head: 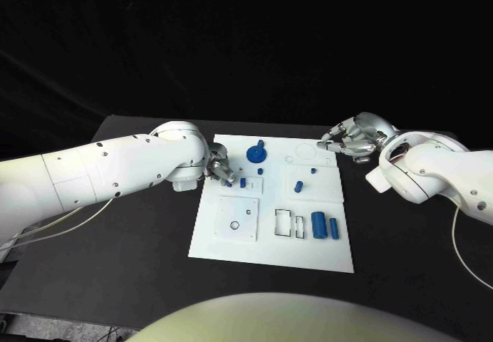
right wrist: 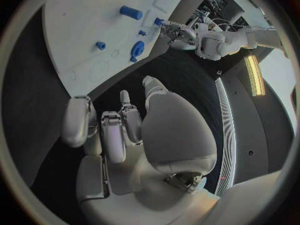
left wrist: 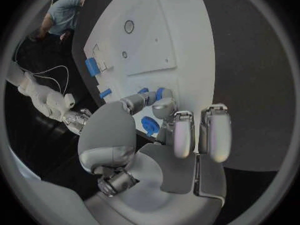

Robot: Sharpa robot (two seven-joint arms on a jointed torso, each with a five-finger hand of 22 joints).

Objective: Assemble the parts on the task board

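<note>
The left hand (head: pixel 219 168) sits at the left edge of the white task board (head: pixel 236 246), its fingertips (left wrist: pixel 164 93) curled down above the board near a small blue part (head: pixel 242 182); from the left wrist view the fingertips appear close to blue pieces there, but whether the part is actually pinched cannot be told. Just beside those fingers, toward the far edge of the board, stands a round blue gear-like part (head: pixel 256 152) with a short stem, and a tiny blue peg (head: pixel 261 171) lies near it. The right hand (head: pixel 348 144) hovers off the board's far right corner above the black table (head: pixel 123 263), fingers loosely bent and apart, holding nothing; the right wrist view shows its fingers (right wrist: pixel 115 135) over the dark surface with the board's edge just beyond them. Out across the board, a small blue peg (head: pixel 312 171) and a slanted blue piece (head: pixel 299 187) lie in the middle right, while a blue cylinder (head: pixel 320 225) and a slim blue bar (head: pixel 335 228) lie side by side near the right edge, next to a rectangular outlined slot (head: pixel 285 221). A square raised plate (head: pixel 239 218) with a round hole sits on the board's left half.
</note>
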